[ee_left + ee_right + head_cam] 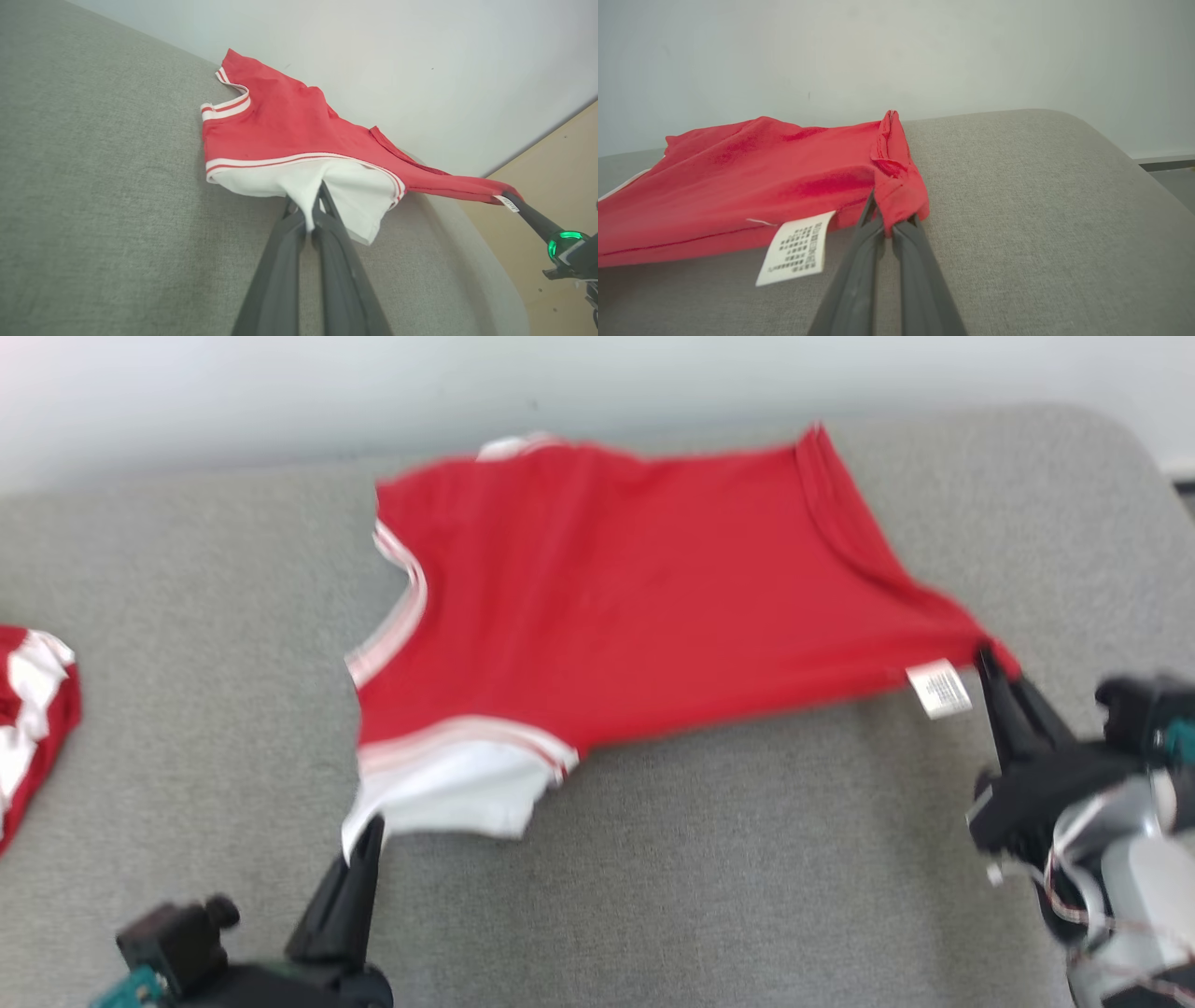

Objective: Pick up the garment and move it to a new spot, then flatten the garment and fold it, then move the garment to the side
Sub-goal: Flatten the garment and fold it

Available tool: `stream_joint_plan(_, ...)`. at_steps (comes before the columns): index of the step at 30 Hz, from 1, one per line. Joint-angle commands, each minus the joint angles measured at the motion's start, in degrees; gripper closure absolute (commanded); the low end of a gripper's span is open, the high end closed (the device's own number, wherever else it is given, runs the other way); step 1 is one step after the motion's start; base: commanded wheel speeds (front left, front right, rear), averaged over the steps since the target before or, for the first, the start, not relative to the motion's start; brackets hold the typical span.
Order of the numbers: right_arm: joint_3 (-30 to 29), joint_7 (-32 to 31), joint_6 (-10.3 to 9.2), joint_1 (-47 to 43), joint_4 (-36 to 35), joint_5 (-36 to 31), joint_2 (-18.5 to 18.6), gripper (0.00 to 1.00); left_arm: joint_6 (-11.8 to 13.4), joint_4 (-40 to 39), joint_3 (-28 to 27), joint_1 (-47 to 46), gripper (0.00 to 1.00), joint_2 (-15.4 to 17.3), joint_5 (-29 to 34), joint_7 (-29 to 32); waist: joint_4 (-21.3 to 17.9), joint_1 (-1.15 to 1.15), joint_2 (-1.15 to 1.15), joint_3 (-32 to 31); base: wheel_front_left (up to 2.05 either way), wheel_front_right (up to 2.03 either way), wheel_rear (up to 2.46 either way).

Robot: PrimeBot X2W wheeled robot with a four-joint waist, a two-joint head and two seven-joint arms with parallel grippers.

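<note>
At the middle of the grey padded surface (747, 859), reaching back toward 12 o'clock, your red T-shirt (635, 588) lies spread out, its far edge near the wall.

Your left tool (366, 835), at 7 o'clock, is clamped shut on the edge of the white sleeve (457, 793). Your right tool (988, 661), at 4 o'clock, is pinched closed on the near hem corner, just beside the care label (938, 689).

You hold the two ends of the shirt's near side, and that looks deliberate. Pulling those ends apart draws the cloth taut, so I judge this to be the flattening step, with folding not yet begun. In the left wrist view the hem corner runs stretched and lifted toward your right tool, while the body rests on the surface.

The neckline faces 9 o'clock and the hem faces 3 o'clock, so the long axis runs 9 to 3. The gripped hem corner is drawn toward 4 o'clock, which skews the outline slightly.

A second red-and-white garment (28, 719) sits at the 9 o'clock edge, well apart.
</note>
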State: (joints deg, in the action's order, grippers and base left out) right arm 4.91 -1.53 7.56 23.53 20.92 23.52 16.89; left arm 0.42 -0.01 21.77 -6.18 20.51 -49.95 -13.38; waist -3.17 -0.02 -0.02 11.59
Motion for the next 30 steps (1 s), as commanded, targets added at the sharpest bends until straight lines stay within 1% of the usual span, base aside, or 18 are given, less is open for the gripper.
stream_joint_plan(1, -1.2, -0.5, -0.16, -2.4, -0.8, -1.4, -0.6, 1.0, 0.6, -0.2, 0.0, 1.8, 1.0, 0.0, -0.5, -0.1, 0.7, 0.02, 0.02, -3.5, 0.0, 0.0, 0.0)
stream_joint_plan(3, -2.1, -0.8, -0.16, -3.7, -1.2, -1.9, -1.3, 1.0, 0.8, -0.2, 0.2, 2.8, 1.0, 0.0, -0.5, 0.1, 0.8, 0.02, 0.02, -4.0, 0.0, 0.0, 0.0)
stream_joint_plan(6, -4.5, -1.8, -0.16, -7.2, -2.5, -4.3, -2.5, 1.0, 1.0, 0.3, 1.0, 5.1, 1.0, 0.4, -0.8, 0.8, 0.9, 0.02, 0.02, -5.2, 0.0, 0.0, 0.0)
stream_joint_plan(9, -6.2, -2.9, -0.16, -10.4, -3.2, -6.7, -3.6, 1.0, 2.1, 0.0, 1.8, 7.4, 1.0, -0.1, -1.8, 2.4, 1.1, 0.02, 0.02, -6.1, 0.0, 0.0, 0.0)
stream_joint_plan(14, -8.4, -3.9, -0.16, -14.3, -4.1, -8.9, -5.6, 1.0, 2.9, -0.3, 3.1, 10.9, 1.0, -0.2, -4.5, 5.8, 1.2, 0.02, 0.02, -7.4, 0.0, 0.0, 0.0)
stream_joint_plan(21, -11.0, -4.9, -0.16, -18.0, -4.7, -11.4, -7.1, 1.0, 3.6, -1.3, 4.8, 14.7, 1.0, 0.8, -6.5, 9.7, 1.6, 0.02, 0.02, -8.7, 0.0, 0.0, 0.0)
stream_joint_plan(27, -13.3, -6.9, -0.16, -21.5, -5.8, -13.4, -8.3, 1.0, 5.2, -2.9, 6.1, 17.2, 1.0, 2.5, -7.7, 13.9, 1.9, 0.02, 0.02, -9.4, 0.0, 0.0, 0.0)
stream_joint_plan(30, -14.1, -8.5, -0.16, -23.3, -6.3, -14.5, -9.3, 1.0, 6.2, -4.2, 5.9, 17.7, 1.0, 3.1, -8.4, 15.2, 1.8, 0.02, 0.02, -9.5, 0.0, 0.0, 0.0)
